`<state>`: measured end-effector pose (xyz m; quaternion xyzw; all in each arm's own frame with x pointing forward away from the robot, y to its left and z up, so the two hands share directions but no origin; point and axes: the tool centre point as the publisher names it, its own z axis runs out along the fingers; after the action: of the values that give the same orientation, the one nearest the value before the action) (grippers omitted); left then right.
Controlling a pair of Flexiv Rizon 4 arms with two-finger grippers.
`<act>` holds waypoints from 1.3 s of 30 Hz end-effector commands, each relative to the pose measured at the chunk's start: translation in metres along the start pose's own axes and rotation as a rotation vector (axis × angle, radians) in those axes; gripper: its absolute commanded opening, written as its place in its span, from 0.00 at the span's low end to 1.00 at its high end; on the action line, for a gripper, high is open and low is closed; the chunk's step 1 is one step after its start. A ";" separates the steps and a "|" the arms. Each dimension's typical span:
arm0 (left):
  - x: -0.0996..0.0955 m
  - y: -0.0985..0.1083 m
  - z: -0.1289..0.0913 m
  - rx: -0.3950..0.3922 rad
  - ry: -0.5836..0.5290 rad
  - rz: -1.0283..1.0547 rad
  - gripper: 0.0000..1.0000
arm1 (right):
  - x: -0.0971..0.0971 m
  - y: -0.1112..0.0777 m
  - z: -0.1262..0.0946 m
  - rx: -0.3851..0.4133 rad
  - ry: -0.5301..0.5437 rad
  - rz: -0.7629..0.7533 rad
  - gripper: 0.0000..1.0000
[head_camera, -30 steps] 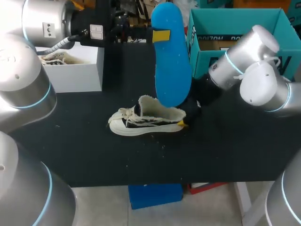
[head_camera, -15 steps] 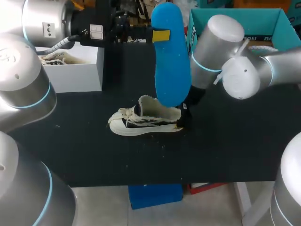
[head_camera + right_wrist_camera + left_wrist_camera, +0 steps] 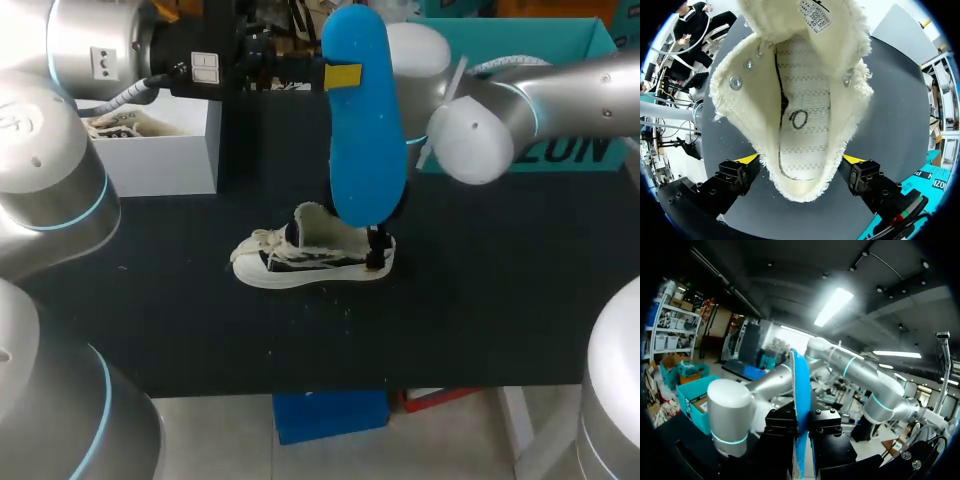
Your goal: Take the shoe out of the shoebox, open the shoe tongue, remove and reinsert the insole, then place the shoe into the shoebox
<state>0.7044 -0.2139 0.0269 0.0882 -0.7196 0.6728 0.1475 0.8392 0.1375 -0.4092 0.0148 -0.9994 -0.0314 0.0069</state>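
Observation:
A cream sneaker (image 3: 300, 258) with dark stripes lies on its sole mid-table, toe to the left. My left gripper (image 3: 343, 75) is shut on the blue insole (image 3: 366, 150), which hangs upright above the shoe's heel. In the left wrist view the insole (image 3: 801, 390) stands edge-on, pinched in the left gripper (image 3: 801, 426). My right gripper (image 3: 378, 250) is down at the heel. In the right wrist view it (image 3: 800, 161) is open and straddles the heel of the sneaker (image 3: 800, 105). The shoe's mouth gapes, the tongue is pulled up, and the bare footbed shows.
The teal shoebox (image 3: 590, 150) stands open at the back right, partly behind my right arm. A white box (image 3: 165, 150) at the back left holds another shoe (image 3: 110, 124). Black tabletop lies bare in front of and to both sides of the sneaker.
My right arm swung left across the teal box. Its gripper shifted from just right of the heel to astride it. The left arm and insole stayed still.

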 end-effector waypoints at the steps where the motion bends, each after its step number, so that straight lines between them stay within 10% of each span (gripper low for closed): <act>1: -0.001 0.001 0.003 0.003 -0.003 0.001 0.00 | -0.001 0.004 0.001 0.059 -0.004 0.002 1.00; 14: -0.001 0.001 0.003 0.003 -0.003 0.001 0.00 | -0.002 0.005 0.002 0.025 -0.008 -0.005 1.00; 39: -0.001 0.001 0.003 0.003 -0.003 0.001 0.00 | -0.002 0.010 -0.003 -0.508 -0.069 -0.131 1.00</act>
<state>0.7044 -0.2140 0.0270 0.0882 -0.7195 0.6729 0.1475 0.8468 0.1525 -0.4020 0.0761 -0.9721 -0.2208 -0.0206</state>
